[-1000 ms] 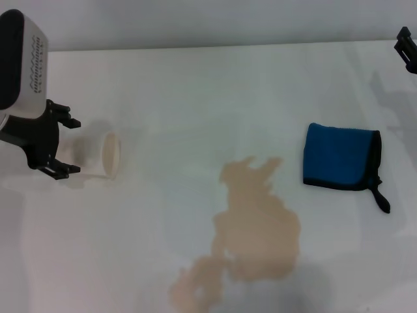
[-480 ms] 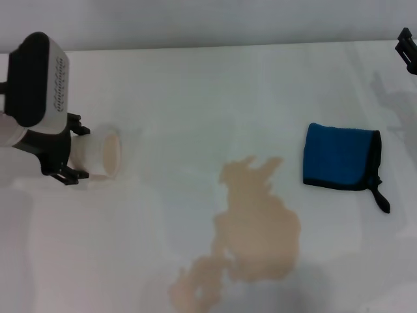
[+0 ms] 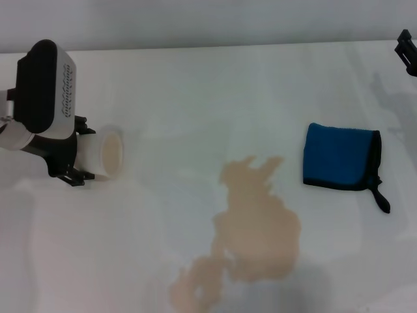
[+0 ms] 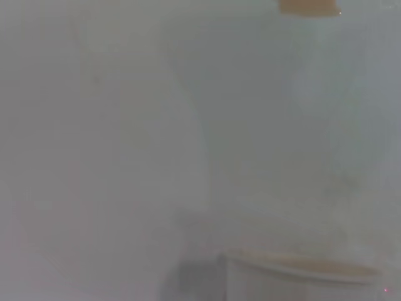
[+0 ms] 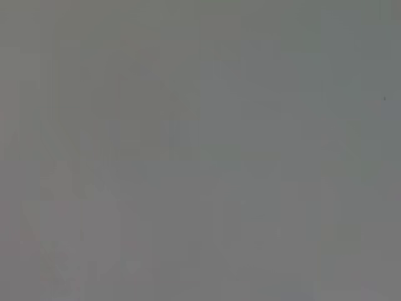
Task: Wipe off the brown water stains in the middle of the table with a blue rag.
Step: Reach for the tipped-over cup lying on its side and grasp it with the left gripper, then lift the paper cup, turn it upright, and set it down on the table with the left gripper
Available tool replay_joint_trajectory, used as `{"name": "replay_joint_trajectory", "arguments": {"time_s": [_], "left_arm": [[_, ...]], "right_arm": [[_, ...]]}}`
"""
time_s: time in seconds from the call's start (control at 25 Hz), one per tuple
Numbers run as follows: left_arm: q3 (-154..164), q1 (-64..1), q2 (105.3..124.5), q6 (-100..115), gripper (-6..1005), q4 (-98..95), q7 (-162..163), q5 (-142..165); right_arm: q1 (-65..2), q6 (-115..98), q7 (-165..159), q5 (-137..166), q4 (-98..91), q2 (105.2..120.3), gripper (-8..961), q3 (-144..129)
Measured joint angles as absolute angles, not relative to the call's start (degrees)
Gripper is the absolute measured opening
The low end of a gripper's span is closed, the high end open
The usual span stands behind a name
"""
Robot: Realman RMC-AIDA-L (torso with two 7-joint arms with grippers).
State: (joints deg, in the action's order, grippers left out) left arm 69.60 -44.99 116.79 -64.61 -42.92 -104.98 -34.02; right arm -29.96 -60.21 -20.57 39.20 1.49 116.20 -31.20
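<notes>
The brown water stains spread as a tan ragged puddle on the white table, in the middle and towards the front. The blue rag, black-edged with a loop tab, lies flat to the right of the puddle, untouched. My left gripper is at the far left with a finger on either side of a cream paper cup lying on its side. The cup's rim also shows in the left wrist view. My right gripper is parked at the far right edge, away from the rag.
The cup's open mouth faces the puddle. The table's far edge runs along the top of the head view against a grey wall. The right wrist view shows only plain grey.
My left gripper has moved right and closed in around the paper cup, which was just beyond its fingers a second ago. The rag, stains and right arm have not moved.
</notes>
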Motion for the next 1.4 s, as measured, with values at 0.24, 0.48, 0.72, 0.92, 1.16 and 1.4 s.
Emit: {"name": "replay_joint_trajectory", "arguments": {"time_s": [0.24,0.48,0.72,0.92,1.16,1.4], "left_arm": [[69.6,-45.0,117.08,-64.6,817,-42.9,-104.9,-34.0],[69.6,-44.7,117.47,-64.6,796,-43.0,-104.9,-34.0],[62.9,-44.6,117.73,-63.3,689,-43.3,-103.6,-37.7],[55.0,-43.6,117.67,-62.0,649,-43.3,-105.2,-48.7],[54.3,-40.5,118.63,-56.5,615,-38.4,-112.4,-66.4],[54.3,-39.6,118.77,-53.2,615,-26.0,-126.8,-89.3]], "right_arm": [[-29.9,-60.3,-20.6,39.2,1.5,116.19,858,-31.2],[-29.8,-60.3,-20.6,39.2,1.5,116.19,858,-31.2],[-29.8,-60.3,-20.6,39.4,1.5,116.19,858,-31.2],[-29.6,-60.3,-20.6,39.2,1.5,116.06,858,-31.2],[-29.5,-60.1,-20.6,39.2,1.1,116.02,858,-31.2],[-29.4,-60.0,-20.6,39.2,0.9,115.95,858,-31.2]]}}
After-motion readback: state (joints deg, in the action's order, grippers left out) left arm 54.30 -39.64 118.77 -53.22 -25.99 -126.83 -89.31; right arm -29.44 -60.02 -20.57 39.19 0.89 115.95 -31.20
